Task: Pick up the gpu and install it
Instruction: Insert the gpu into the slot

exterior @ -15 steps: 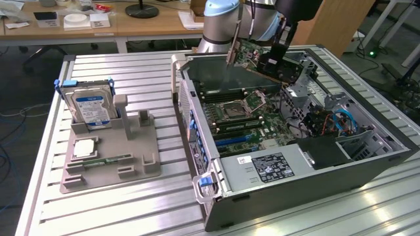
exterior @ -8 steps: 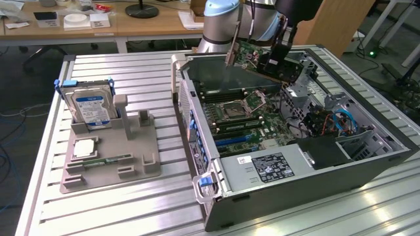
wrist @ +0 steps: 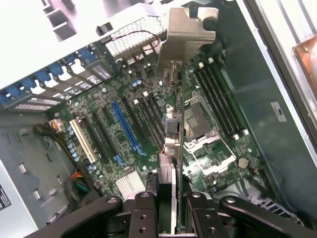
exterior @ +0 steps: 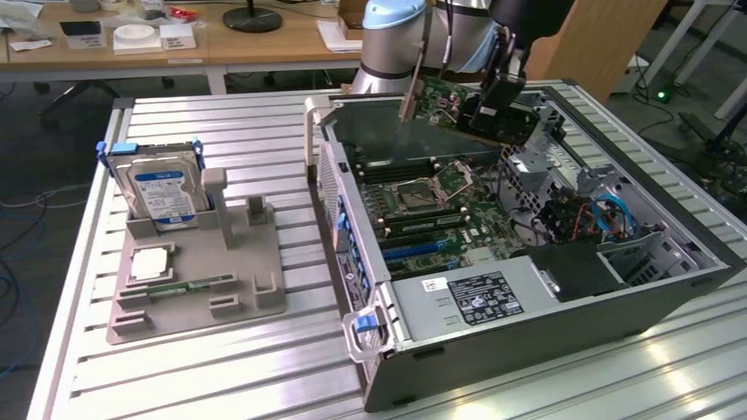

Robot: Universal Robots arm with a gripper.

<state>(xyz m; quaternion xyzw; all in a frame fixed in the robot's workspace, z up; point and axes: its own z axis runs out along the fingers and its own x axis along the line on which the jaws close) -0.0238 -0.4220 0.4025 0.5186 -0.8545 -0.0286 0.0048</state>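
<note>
My gripper (exterior: 495,98) is shut on the gpu (exterior: 450,98), a green card with a dark face. It hangs tilted above the back of the open computer case (exterior: 526,350), its silver end bracket (exterior: 411,87) at the left in the exterior view. In the wrist view the gpu (wrist: 171,134) shows edge-on between my fingers (wrist: 143,210), with its bracket (wrist: 185,39) at the far end. Under it lies the motherboard (wrist: 148,124) with a blue slot (wrist: 126,126) and black slots beside it. The card is apart from the board.
A grey holder tray (exterior: 198,271) on the slatted table at the exterior view's left carries an upright hard drive (exterior: 164,194), a memory stick (exterior: 192,284) and a small chip (exterior: 152,262). Inside the case sit a power supply (exterior: 485,297) and cables (exterior: 583,219).
</note>
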